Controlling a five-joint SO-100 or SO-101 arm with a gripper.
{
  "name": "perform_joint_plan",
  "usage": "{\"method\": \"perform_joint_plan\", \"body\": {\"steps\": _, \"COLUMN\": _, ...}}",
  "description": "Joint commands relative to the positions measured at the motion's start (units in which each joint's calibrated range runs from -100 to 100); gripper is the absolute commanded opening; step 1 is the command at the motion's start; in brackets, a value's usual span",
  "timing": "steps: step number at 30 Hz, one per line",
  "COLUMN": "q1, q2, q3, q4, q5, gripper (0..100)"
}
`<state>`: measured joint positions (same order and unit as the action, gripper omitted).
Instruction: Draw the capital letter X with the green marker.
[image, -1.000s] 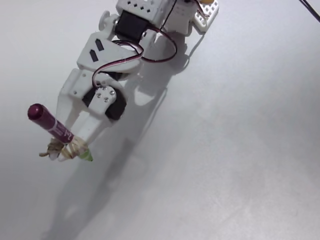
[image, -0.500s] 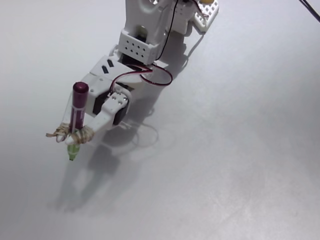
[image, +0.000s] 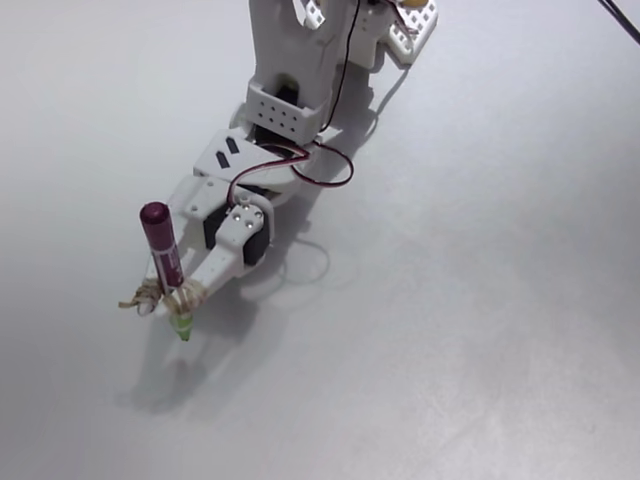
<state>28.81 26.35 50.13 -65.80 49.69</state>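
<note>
What we can't make out in the fixed view

The arm (image: 300, 60) is chopped off by the top edge, so we never see its base, and a black cable (image: 620, 20) gets clipped at the top right corner. The gripper (image: 165, 300) has rubber bands (image: 150, 295) wrapped around its tips and the green marker (image: 165, 265), so we can't tell how the jaws stand underneath. The marker's white print is too small to read. We can't tell if the green tip touches the desk (image: 480, 330).

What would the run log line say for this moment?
gripper: shut on green marker | marker: upright, tip down | X: none visible | surface: white table
</note>
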Motion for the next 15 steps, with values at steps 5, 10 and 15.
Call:
{"method": "perform_joint_plan", "body": {"steps": 5, "q1": -0.11, "q2": 3.37, "q3": -2.49, "q4": -1.02, "q5": -0.2, "gripper": 1}}
{"method": "perform_joint_plan", "body": {"steps": 10, "q1": -0.11, "q2": 4.57, "q3": -2.76, "q4": -1.02, "q5": -0.34, "gripper": 1}}
{"method": "perform_joint_plan", "body": {"steps": 15, "q1": -0.11, "q2": 5.76, "q3": -2.31, "q4": -2.24, "q5": -0.44, "gripper": 1}}
